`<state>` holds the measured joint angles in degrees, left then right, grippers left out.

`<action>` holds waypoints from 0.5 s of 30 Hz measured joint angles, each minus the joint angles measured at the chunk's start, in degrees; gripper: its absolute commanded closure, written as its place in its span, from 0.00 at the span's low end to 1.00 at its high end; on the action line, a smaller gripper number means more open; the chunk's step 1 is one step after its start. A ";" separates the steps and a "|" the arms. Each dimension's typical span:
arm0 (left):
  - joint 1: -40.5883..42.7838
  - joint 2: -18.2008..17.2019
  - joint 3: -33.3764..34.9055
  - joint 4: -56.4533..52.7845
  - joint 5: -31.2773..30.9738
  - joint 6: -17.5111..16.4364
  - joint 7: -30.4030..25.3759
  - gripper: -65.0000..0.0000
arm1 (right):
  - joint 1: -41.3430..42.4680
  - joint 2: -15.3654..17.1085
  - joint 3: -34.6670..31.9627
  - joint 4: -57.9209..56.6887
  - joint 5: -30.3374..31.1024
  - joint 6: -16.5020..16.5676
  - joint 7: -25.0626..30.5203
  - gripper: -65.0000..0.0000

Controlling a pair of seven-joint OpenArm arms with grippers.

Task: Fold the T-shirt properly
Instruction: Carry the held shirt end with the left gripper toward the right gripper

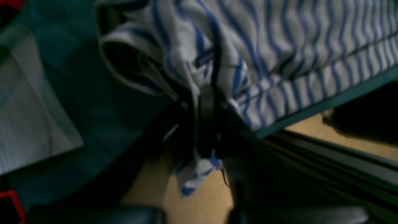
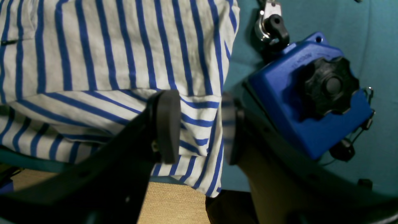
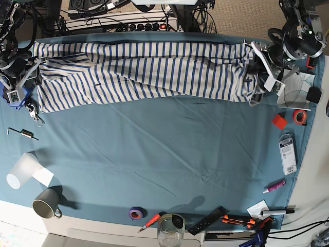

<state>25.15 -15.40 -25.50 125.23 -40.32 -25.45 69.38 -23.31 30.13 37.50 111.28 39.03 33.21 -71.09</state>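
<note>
A: Starting at the near edge of the table: a grey mug (image 3: 45, 208), a glass (image 3: 170, 231) and a roll of purple tape (image 3: 136, 212) sit in a row, well clear of the work. Then a wide stretch of teal cloth (image 3: 164, 154).

B: And at the far edge, the T-shirt (image 3: 149, 72), stretched in a long striped band nearly from one side to the other.

A: Looks folded lengthwise already, sleeves tucked in. I'd call that the first fold done; the crosswise folds are left.

B: Left gripper (image 1: 207, 105), what's it doing?

A: Clenched on the shirt's end. The wrist view is blurry, but striped fabric is bunched into the jaws and a scrap hangs out below them.

B: The right gripper (image 2: 199, 127)?

A: Jaws apart, straddling the shirt's corner. One pad (image 2: 168, 124) lies over the stripes, the other just beside the edge. Released, nothing pinched yet, right next to a blue clamp (image 2: 298, 99).

B: So one end gripped, one waiting.

A: My guess: the left one carries its end across next.
</note>
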 measured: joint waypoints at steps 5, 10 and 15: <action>-0.07 0.68 -0.02 1.79 -8.61 -5.27 -0.11 1.00 | 0.00 0.00 0.00 0.00 0.00 0.02 1.05 0.66; -0.22 7.23 0.00 1.79 -13.70 -5.77 -0.02 1.00 | 1.05 -0.70 0.02 0.00 0.00 -0.20 1.05 0.66; -1.70 10.16 5.84 1.79 -12.85 -5.73 -0.04 1.00 | 2.69 -2.82 0.00 0.00 0.07 -2.10 1.07 0.66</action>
<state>23.44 -5.23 -19.66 127.02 -53.17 -31.18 69.34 -20.62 27.31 37.50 111.28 39.09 31.11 -70.02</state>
